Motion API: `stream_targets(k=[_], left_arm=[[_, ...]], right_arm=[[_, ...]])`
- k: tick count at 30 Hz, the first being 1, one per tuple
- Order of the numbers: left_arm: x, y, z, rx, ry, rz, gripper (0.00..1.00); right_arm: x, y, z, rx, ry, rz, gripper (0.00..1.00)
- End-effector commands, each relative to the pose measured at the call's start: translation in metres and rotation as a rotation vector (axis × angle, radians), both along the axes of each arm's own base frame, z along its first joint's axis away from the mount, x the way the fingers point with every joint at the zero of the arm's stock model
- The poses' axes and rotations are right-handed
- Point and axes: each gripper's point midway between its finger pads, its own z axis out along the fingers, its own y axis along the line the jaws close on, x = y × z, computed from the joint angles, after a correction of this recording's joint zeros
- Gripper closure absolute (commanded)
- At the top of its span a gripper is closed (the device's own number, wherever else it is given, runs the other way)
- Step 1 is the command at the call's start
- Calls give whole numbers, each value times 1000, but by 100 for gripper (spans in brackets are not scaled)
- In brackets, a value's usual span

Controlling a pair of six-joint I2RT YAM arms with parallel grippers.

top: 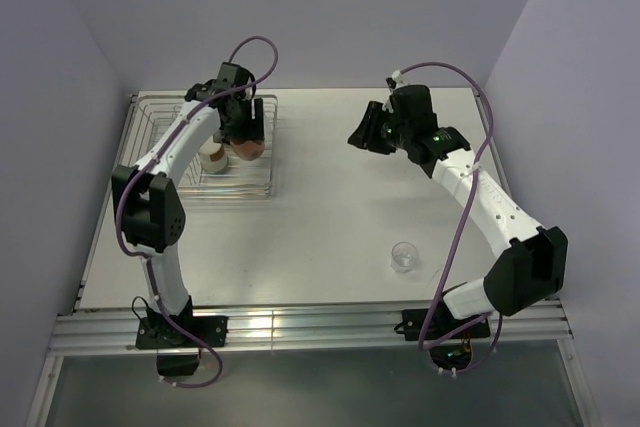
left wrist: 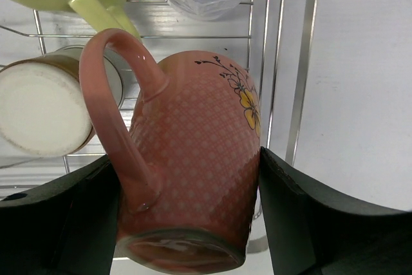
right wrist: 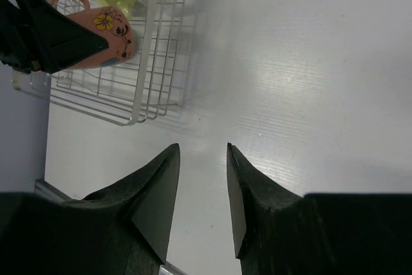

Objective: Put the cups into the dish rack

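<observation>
The dish rack (top: 273, 162) sits at 10 o'clock on the table (top: 330, 207). The left gripper (left wrist: 187, 185) is clamped on the salmon-pink mug (left wrist: 193, 127), inside the rack near its 3 o'clock wall.

Hazard: on release the mug may knock the brown cup (left wrist: 45, 107) at its 9 o'clock, or snag the rim wire.

The right gripper (right wrist: 202, 152) stands slightly parted and empty. One glass tumbler (top: 404, 256) stands on the table at 5 o'clock.

The fingers hide the mug's flanks. Whether it touches the rack floor cannot be determined.
</observation>
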Motion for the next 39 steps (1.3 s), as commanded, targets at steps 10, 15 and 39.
stream_targets(k=[10,15,39], left_arm=[[18,-4,-9,86,-7,18,100],[18,-5,-21,96,20,17,99],[16,-1,-48,160,65,37,30]], right_arm=[[-1,0,-6,-12,-18,29,58],[-3,1,-10,-13,-10,35,58],[-7,0,-20,-23,13,42,58]])
